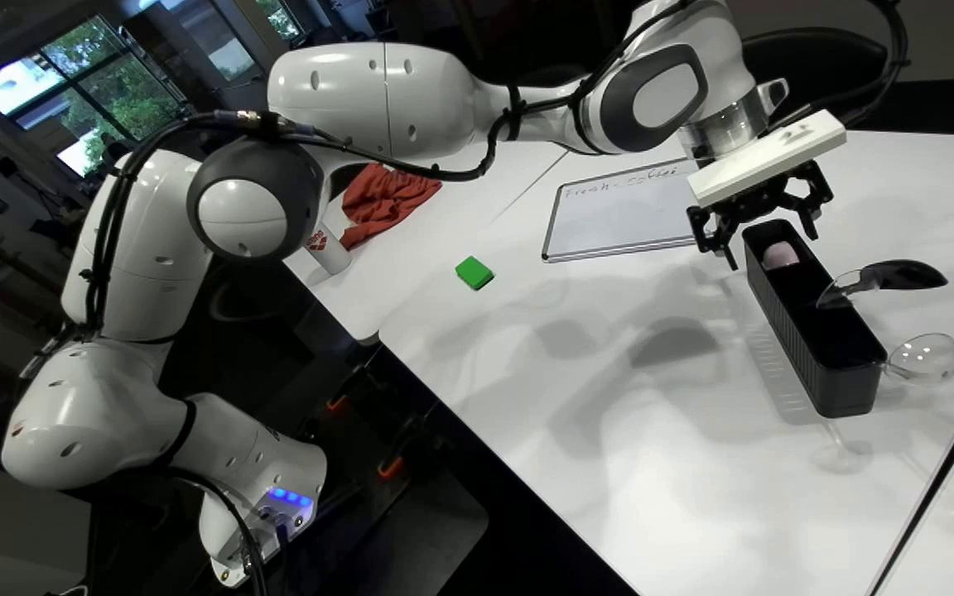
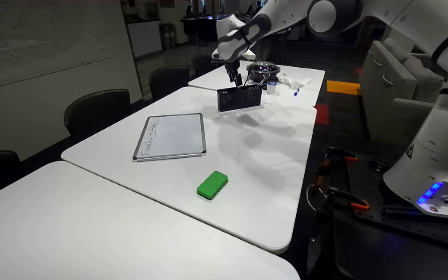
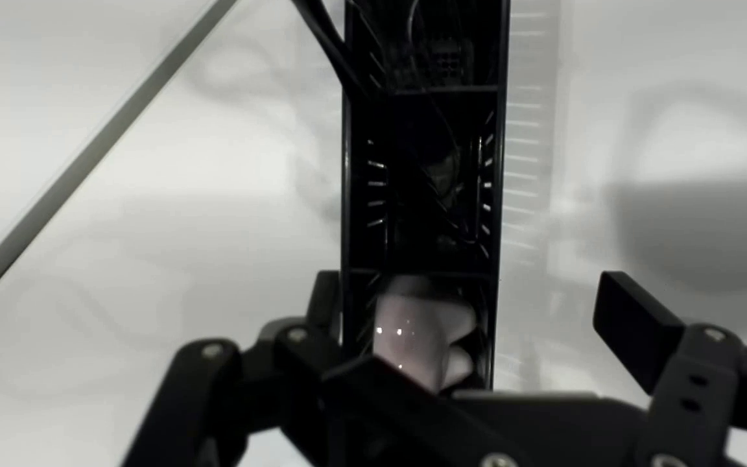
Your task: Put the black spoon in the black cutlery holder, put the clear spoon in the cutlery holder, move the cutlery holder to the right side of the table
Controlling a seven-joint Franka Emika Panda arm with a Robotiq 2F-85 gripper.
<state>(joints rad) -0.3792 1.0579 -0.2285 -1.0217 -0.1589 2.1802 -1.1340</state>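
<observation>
In my wrist view, the gripper (image 3: 477, 305) is spread, a finger to each side of the near end of the black cutlery holder (image 3: 491, 181): the nine o'clock one just beside the wall, the three o'clock one apart, presumably because I have let go of the box and am leaving it. A pinkish thing (image 3: 406, 324) sits in the nearest compartment. Beyond, the black spoon (image 3: 329, 48) dips handle-first into the next, leaning toward eleven, bowl cropped. In an exterior view, the clear spoon (image 1: 926, 358) juts toward four o'clock by the far end; most of its handle, and my fingertips' depth, I can't make out.
</observation>
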